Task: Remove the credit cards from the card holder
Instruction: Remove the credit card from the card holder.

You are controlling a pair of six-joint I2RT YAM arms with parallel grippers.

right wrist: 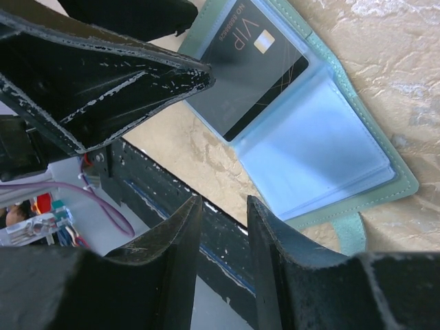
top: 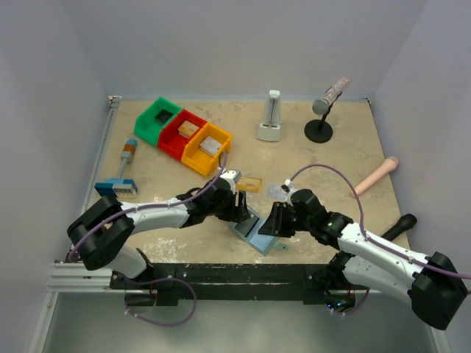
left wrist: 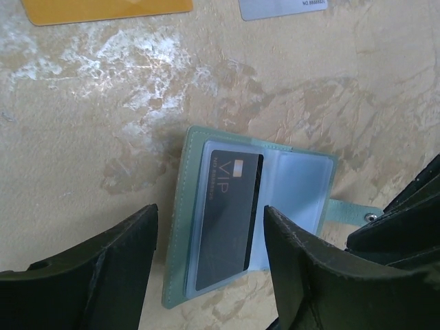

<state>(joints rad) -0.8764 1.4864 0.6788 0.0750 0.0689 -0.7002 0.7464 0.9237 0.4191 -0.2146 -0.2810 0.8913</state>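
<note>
The card holder [top: 259, 237] lies open near the table's front edge, both panels showing in the left wrist view [left wrist: 258, 206]. A black VIP card [left wrist: 230, 210] sits in its left sleeve; the right sleeve [right wrist: 313, 148] looks bare. An orange-gold credit card [left wrist: 103, 8] and a pale blue-grey one [left wrist: 282, 7] lie on the table just beyond the holder. My left gripper [left wrist: 210, 223] hovers open over the black card's panel, holding nothing. My right gripper [right wrist: 223, 206] is by the holder's near edge and tab [right wrist: 352, 232], its fingers a narrow gap apart with nothing between them.
Green [top: 158, 120], red [top: 184, 132] and orange [top: 206, 148] bins stand at the back left, the latter two with small blocks inside. A blue-and-white block with a handle [top: 121, 175] lies far left. A white stand [top: 270, 119], a microphone [top: 324, 110] and a beige rod [top: 375, 176] are behind and right.
</note>
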